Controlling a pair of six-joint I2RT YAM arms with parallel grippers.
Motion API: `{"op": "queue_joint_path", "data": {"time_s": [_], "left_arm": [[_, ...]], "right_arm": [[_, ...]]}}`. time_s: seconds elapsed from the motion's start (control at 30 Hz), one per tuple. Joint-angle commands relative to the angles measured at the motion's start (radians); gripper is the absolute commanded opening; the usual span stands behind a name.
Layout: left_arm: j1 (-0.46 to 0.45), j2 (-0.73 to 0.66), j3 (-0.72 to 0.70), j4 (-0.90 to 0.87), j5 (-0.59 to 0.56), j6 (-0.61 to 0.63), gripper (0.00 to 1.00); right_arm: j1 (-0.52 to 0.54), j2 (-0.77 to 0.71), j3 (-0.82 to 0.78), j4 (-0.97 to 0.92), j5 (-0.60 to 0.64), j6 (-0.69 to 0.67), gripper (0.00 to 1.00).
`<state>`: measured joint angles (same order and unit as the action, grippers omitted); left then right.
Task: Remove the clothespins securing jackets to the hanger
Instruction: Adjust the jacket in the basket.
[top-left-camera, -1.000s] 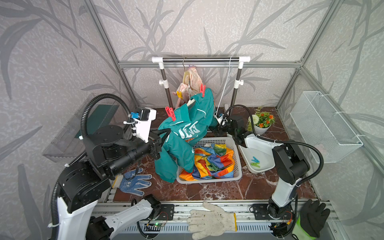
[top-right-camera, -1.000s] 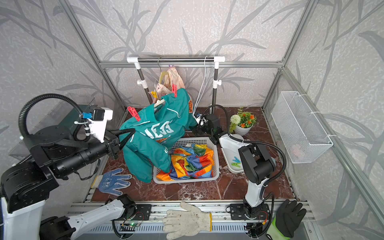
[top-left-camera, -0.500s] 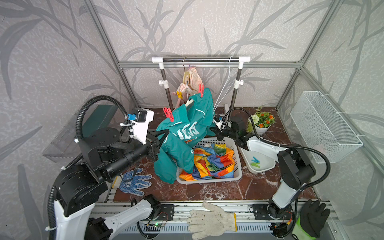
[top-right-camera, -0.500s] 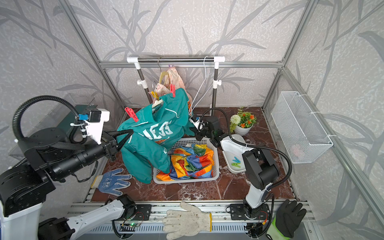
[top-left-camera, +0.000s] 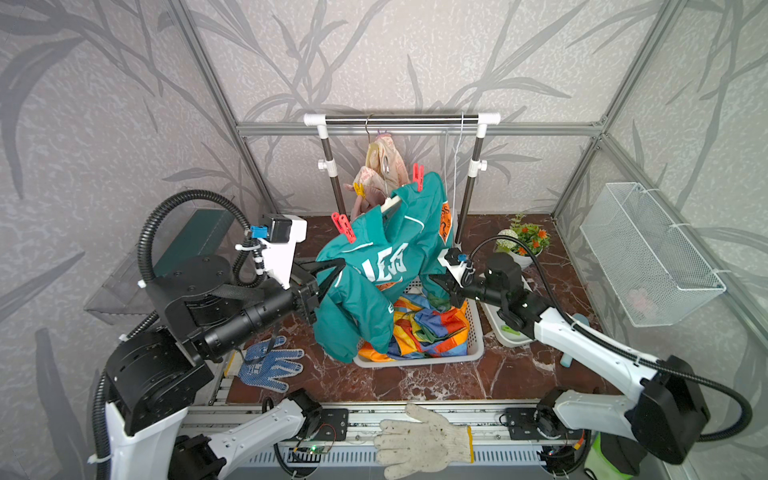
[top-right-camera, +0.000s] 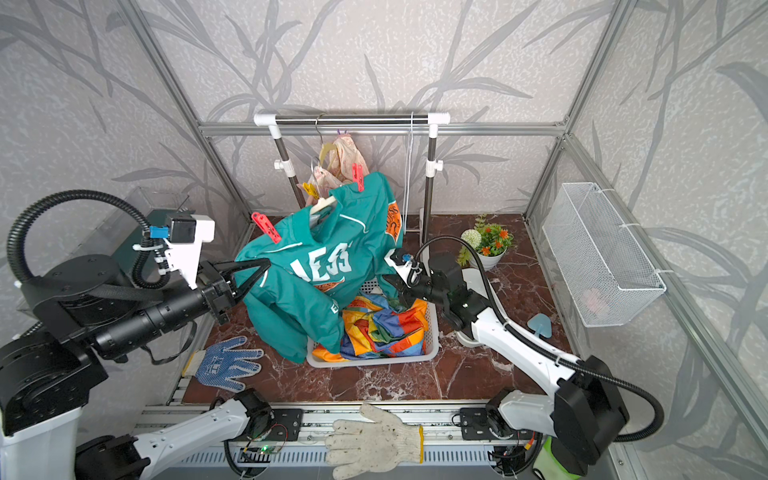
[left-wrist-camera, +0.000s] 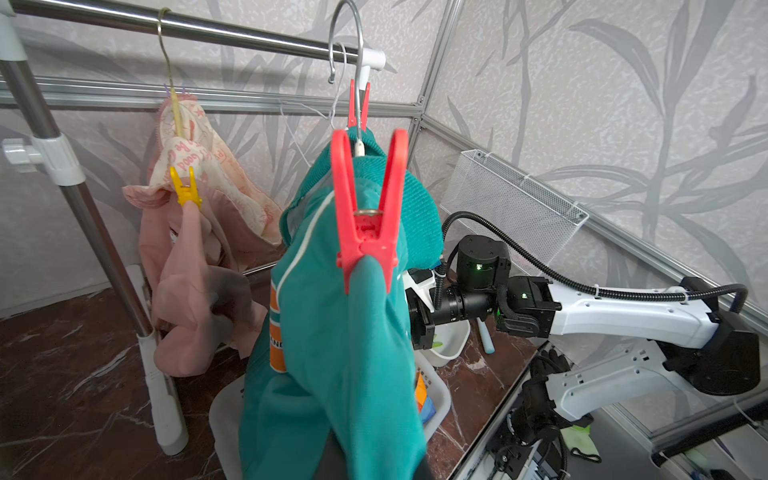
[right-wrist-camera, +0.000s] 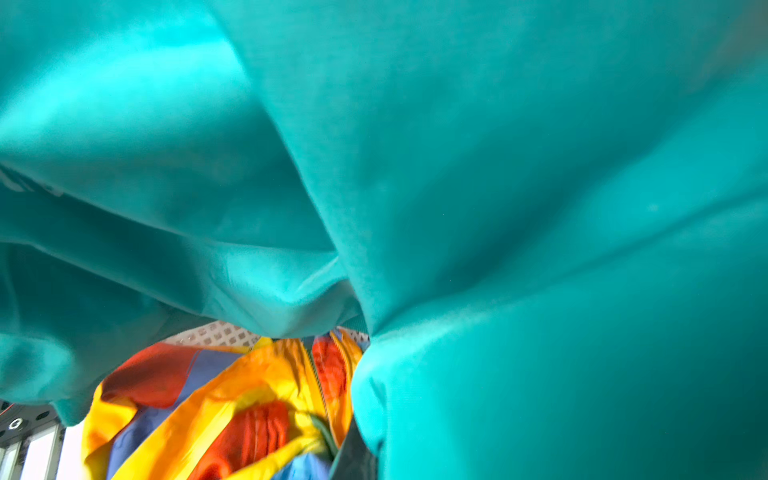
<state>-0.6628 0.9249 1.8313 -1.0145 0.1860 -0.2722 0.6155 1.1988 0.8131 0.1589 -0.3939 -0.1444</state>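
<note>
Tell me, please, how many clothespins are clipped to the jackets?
3. The near red clothespin sits on the teal jacket's near shoulder, the far red clothespin on its far shoulder, and the yellow clothespin on the pink jacket. Fabric may hide others.

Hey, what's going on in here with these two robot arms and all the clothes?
Both arms are working on the teal jacket with white lettering, whose hanger is off the metal rail. The left gripper is shut on the jacket's sleeve side, and the right gripper is shut on its other edge. Two red plastic clothespins are clipped on it. A pink jacket with patterned lining hangs on the rail with a yellow clothespin. A rainbow patchwork jacket lies in the white basket.
</note>
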Motion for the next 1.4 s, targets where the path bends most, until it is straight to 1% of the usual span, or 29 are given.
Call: {"op": "queue_joint_path", "data": {"time_s": [0.0, 0.2, 0.3, 0.37, 0.5, 0.73, 0.83, 0.9, 0.93, 1.0, 1.07, 1.13, 1.17, 1.23, 1.27, 1.3, 1.37], "left_arm": [[-0.003, -0.018, 0.028, 0.172, 0.052, -0.021, 0.0], [-0.003, -0.024, -0.015, 0.194, 0.076, -0.027, 0.0], [-0.003, -0.034, -0.079, 0.224, 0.068, -0.027, 0.0], [-0.003, -0.026, -0.113, 0.219, 0.061, -0.012, 0.0], [-0.003, -0.002, -0.172, 0.214, -0.001, 0.043, 0.0], [-0.003, 0.021, -0.275, 0.319, -0.045, 0.154, 0.0], [-0.003, 0.042, -0.282, 0.317, -0.031, 0.191, 0.0], [-0.004, 0.054, -0.282, 0.291, -0.017, 0.209, 0.0], [-0.003, 0.057, -0.285, 0.274, -0.019, 0.217, 0.0], [-0.004, 0.046, -0.3, 0.247, -0.021, 0.238, 0.0], [-0.003, 0.029, -0.315, 0.226, -0.061, 0.256, 0.0], [-0.003, 0.016, -0.309, 0.221, -0.096, 0.26, 0.0], [-0.003, 0.014, -0.302, 0.223, -0.095, 0.257, 0.0], [-0.003, 0.019, -0.279, 0.224, -0.07, 0.247, 0.0], [-0.003, 0.026, -0.266, 0.223, -0.056, 0.242, 0.0], [-0.003, 0.034, -0.259, 0.223, -0.048, 0.242, 0.0], [-0.004, 0.05, -0.249, 0.225, -0.043, 0.243, 0.0]], "right_arm": [[0.01, -0.093, -0.051, -0.071, 0.053, 0.045, 0.0], [0.035, -0.238, -0.157, -0.119, 0.123, 0.105, 0.0], [0.051, -0.276, -0.195, -0.131, 0.156, 0.128, 0.0], [0.055, -0.279, -0.222, -0.131, 0.175, 0.14, 0.0], [0.056, -0.248, -0.248, -0.126, 0.202, 0.15, 0.01], [0.058, -0.206, -0.275, -0.152, 0.333, 0.181, 0.03], [0.057, -0.196, -0.272, -0.181, 0.345, 0.194, 0.15], [0.057, -0.188, -0.258, -0.212, 0.326, 0.197, 0.28], [0.056, -0.187, -0.249, -0.235, 0.323, 0.199, 0.33], [0.056, -0.199, -0.236, -0.269, 0.33, 0.203, 0.4], [0.057, -0.232, -0.23, -0.294, 0.343, 0.21, 0.6], [0.056, -0.269, -0.225, -0.312, 0.358, 0.222, 0.72], [0.056, -0.286, -0.219, -0.326, 0.369, 0.227, 0.75], [0.056, -0.318, -0.192, -0.37, 0.383, 0.236, 0.91], [0.056, -0.33, -0.17, -0.4, 0.385, 0.243, 0.96], [0.059, -0.337, -0.149, -0.426, 0.381, 0.248, 0.98], [0.086, -0.354, -0.106, -0.475, 0.373, 0.251, 0.99]]}}
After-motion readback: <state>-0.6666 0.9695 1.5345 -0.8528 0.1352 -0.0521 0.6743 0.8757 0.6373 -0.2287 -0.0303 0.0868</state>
